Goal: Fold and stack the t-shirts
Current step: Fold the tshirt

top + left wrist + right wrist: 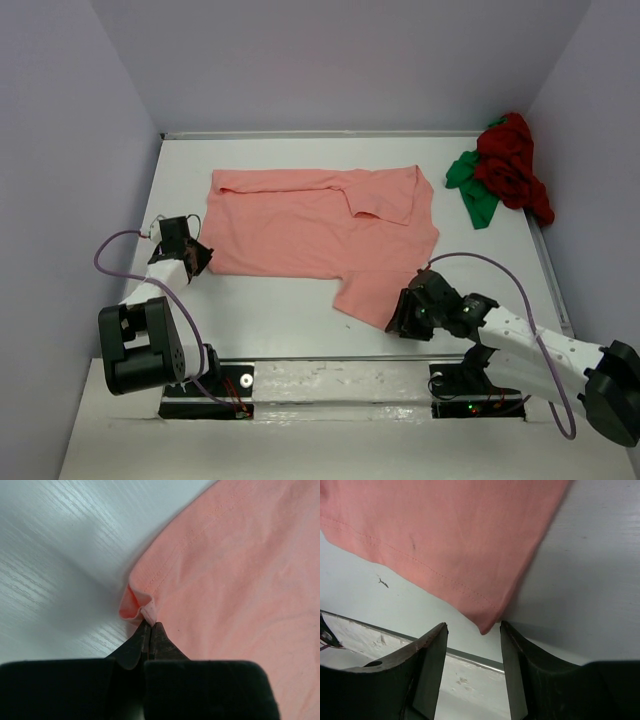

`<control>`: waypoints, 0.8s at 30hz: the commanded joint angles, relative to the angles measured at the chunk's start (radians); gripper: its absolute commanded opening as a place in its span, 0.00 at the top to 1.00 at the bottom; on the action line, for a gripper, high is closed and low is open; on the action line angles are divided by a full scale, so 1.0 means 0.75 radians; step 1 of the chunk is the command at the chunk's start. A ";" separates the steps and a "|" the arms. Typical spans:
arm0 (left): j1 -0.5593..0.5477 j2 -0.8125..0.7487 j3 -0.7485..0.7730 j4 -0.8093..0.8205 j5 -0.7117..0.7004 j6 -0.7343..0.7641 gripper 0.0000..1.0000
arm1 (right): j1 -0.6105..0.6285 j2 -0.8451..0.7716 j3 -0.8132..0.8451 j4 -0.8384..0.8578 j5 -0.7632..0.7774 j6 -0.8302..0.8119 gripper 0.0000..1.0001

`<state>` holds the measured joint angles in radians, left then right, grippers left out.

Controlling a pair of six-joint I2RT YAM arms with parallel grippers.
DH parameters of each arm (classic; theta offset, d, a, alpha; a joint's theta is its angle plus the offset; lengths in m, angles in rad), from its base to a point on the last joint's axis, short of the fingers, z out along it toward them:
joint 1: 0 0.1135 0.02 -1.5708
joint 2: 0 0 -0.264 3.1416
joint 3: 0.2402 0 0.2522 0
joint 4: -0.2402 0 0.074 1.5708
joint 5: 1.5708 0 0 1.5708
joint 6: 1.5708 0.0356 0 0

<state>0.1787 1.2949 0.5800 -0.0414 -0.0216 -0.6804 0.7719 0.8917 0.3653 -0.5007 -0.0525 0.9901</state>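
The salmon-pink t-shirt (320, 232) lies spread on the white table, one sleeve folded over its chest. My left gripper (196, 259) is shut on the shirt's near left corner (145, 607), which bunches up at the fingertips. My right gripper (400, 322) is open, its jaws standing either side of the shirt's near right corner (487, 622) without touching it. The dark red t-shirt (515, 162) lies crumpled at the far right corner, on top of the bright green t-shirt (470, 185).
Grey walls enclose the table (280, 310) on the left, back and right. The metal front rail (470, 657) runs just below the right gripper. The arm bases (330, 385) sit at the near edge.
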 commanded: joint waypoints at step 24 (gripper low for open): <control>0.003 0.008 0.022 0.027 0.023 0.028 1.00 | -0.007 0.036 0.057 -0.027 0.035 -0.017 1.00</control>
<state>0.1787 1.2949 0.5800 -0.0410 -0.0113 -0.6765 0.7708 0.9581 0.3618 -0.4480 -0.0582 0.9943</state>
